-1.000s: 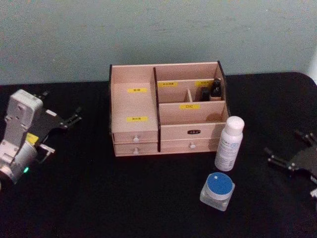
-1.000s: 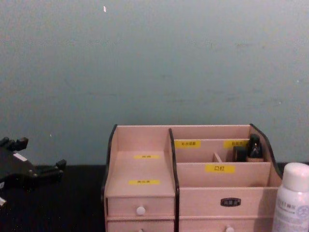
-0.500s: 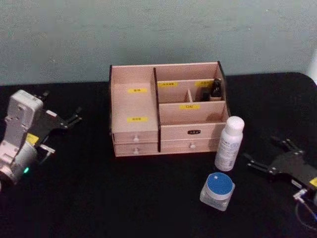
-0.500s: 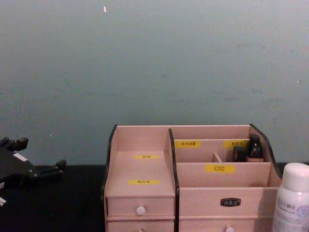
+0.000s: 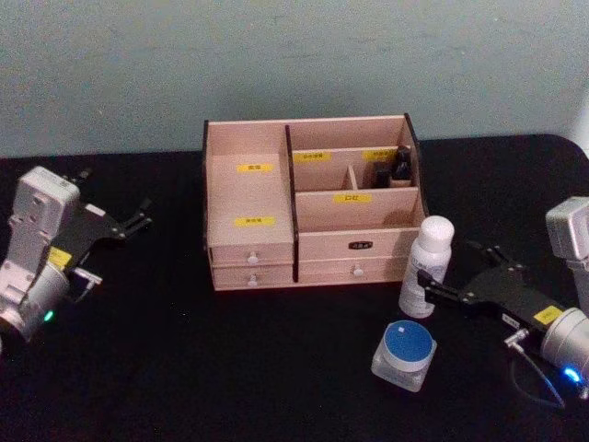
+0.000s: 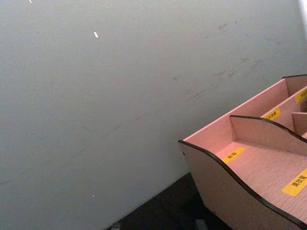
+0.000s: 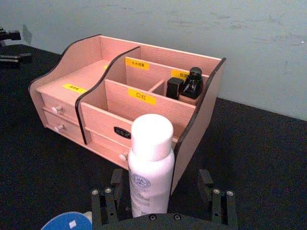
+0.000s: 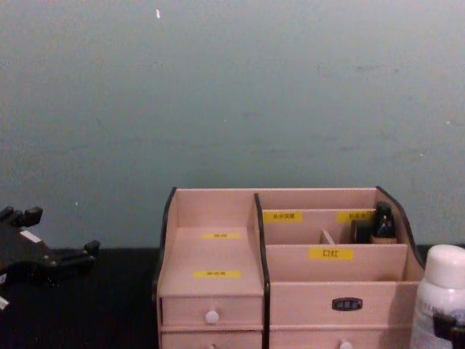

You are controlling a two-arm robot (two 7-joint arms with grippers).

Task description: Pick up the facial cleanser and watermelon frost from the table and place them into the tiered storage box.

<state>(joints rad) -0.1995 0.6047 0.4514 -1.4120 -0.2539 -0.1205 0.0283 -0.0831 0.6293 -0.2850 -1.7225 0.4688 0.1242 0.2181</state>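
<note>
Head camera looks down from above on the tiered storage box (image 5: 250, 195); chest camera faces it low and level. Right wrist camera sits close, angled downward; left wrist camera catches its left end.

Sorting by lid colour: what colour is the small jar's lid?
Blue: the small jar's lid, clearest in the head view.

a plain pale blue-green wall (image 5: 294, 64) stands behind the bench (image 5: 230, 368), whose top is black, with a rounded far right corner. the wall bears faint scuffs (image 6: 211, 91) and a small white fleck (image 8: 158, 13). the light is dim and even.
</note>
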